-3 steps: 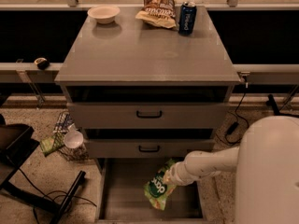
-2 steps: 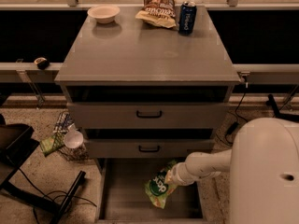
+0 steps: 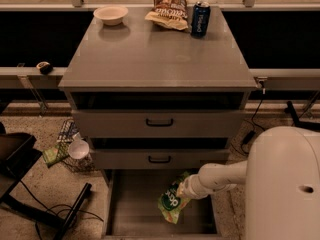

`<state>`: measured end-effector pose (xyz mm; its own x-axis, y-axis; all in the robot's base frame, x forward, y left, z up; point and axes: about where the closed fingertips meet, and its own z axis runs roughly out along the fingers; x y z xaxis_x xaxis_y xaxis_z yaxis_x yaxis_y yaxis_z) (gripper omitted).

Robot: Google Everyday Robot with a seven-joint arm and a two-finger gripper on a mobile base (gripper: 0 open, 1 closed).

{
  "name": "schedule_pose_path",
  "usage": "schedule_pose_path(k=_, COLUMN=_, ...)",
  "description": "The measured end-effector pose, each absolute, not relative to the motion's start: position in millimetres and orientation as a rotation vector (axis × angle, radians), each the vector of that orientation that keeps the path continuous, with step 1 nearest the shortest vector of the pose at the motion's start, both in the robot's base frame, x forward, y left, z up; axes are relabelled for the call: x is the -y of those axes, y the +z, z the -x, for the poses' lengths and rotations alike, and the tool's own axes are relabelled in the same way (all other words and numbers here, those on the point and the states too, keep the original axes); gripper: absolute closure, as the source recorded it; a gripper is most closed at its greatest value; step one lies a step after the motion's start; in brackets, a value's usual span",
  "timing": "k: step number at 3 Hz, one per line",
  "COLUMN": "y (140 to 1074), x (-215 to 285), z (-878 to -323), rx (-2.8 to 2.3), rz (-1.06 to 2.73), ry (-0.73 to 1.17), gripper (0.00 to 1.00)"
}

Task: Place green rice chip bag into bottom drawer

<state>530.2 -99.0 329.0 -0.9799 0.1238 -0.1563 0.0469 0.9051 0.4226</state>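
Dim warm light — speckled floor (image 3: 35, 194), grey cabinet (image 3: 155, 54) mid-rm, black stand (image 3: 72, 215) at left.

White arm (image 3: 222, 175) stretched leftward, claw (image 3: 184, 188) low at its tip

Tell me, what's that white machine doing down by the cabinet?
The robot's arm reaches down, and its gripper is letting go of the green rice chip bag in the open bottom drawer. The bag is just being released. A bowl, a brown chip bag and a blue can sit on the cabinet top.
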Motion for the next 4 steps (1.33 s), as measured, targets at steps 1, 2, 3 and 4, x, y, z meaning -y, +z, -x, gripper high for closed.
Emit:
schedule_pose_path(k=1, y=328.9, x=99.0, z=-530.1, rx=-2.890, rz=-0.130, ry=0.634, gripper=0.36)
schedule_pose_path(k=2, y=328.9, x=99.0, z=-530.1, rx=-2.890, rz=-0.130, ry=0.634, gripper=0.12)
schedule_pose_path(k=3, y=328.9, x=98.9, z=-530.1, rx=-2.890, rz=-0.130, ry=0.634, gripper=0.00)
schedule_pose_path(k=4, y=337.8, x=98.3, z=-523.0, rx=-2.882, rz=-0.093, ry=0.644, gripper=0.00)
